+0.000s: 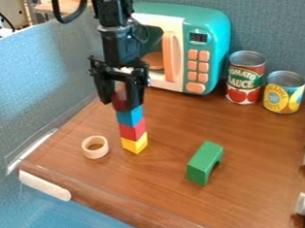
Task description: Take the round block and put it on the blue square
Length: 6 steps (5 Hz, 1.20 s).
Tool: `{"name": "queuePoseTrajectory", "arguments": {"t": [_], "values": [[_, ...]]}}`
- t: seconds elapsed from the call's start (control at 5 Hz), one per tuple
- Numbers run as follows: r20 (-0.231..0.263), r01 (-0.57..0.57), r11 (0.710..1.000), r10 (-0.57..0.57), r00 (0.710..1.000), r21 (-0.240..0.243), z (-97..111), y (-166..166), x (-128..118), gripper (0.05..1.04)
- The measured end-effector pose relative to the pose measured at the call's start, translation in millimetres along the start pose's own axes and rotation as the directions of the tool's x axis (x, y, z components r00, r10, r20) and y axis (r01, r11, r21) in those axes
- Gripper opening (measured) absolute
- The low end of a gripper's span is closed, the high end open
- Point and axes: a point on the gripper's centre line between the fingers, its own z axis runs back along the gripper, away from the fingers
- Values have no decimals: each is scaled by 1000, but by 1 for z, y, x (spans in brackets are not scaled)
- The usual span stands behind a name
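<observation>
1. My pincer (120, 102), upper left of the frame, is clamped on the round red block (120, 104).
2. Block's between the tips, poking out below, right at the blue square's (130, 117) top. Can't tell if they're touching, folks.

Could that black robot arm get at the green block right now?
Probably, yes: nothing seems to block the gripper from the green block, and nothing lies on it. But the gripper is down at the red block atop the stack, so it would likely need to clear that first.
</observation>
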Motion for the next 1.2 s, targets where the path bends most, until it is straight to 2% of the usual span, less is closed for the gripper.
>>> {"name": "queuePoseTrajectory", "arguments": {"t": [0.4,0.6,1.0,1.2], "values": [[-2,-35,999,35,999,-1,-2,5,6,778],[0,-52,999,52,999,-2,-2,8,6,820],[-6,-71,997,71,997,-8,-2,7,5,1003],[-9,-78,997,78,997,-23,-1,4,5,999]]}}
